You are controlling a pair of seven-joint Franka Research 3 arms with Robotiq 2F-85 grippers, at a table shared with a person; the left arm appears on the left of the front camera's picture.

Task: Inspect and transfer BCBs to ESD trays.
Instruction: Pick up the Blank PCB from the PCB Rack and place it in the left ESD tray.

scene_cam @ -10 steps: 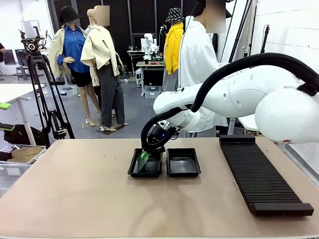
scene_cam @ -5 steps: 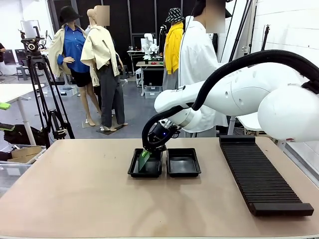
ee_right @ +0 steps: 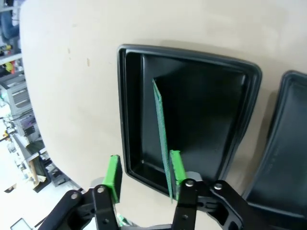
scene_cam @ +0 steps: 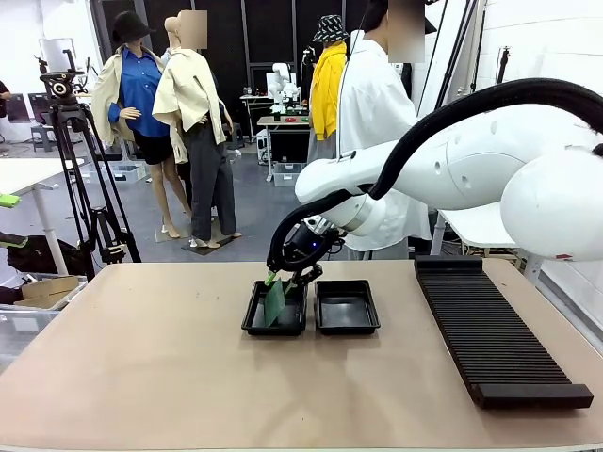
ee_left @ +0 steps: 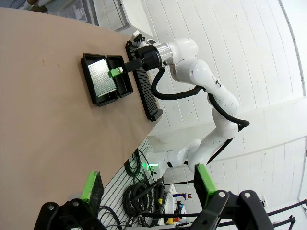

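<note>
BCB (scene_cam: 274, 303) is seen tilted in the left ESD tray (scene_cam: 252, 325) in the front view. In the left wrist view, the left gripper (ee_left: 147, 181) is held spread and empty. In the right wrist view, the right gripper (ee_right: 144, 170) is parted, and one pad (ee_right: 175, 165) is touched by the on-edge BCB, which could be dragged out on withdrawal.

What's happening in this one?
The right gripper, reaching across to the left ESD tray, stands open over a green BCB that sits on edge inside that tray, leaning against one pad. The other tray beside it is empty. The left gripper hangs open high above the table, holding nothing. A person stands at the far side.
</note>
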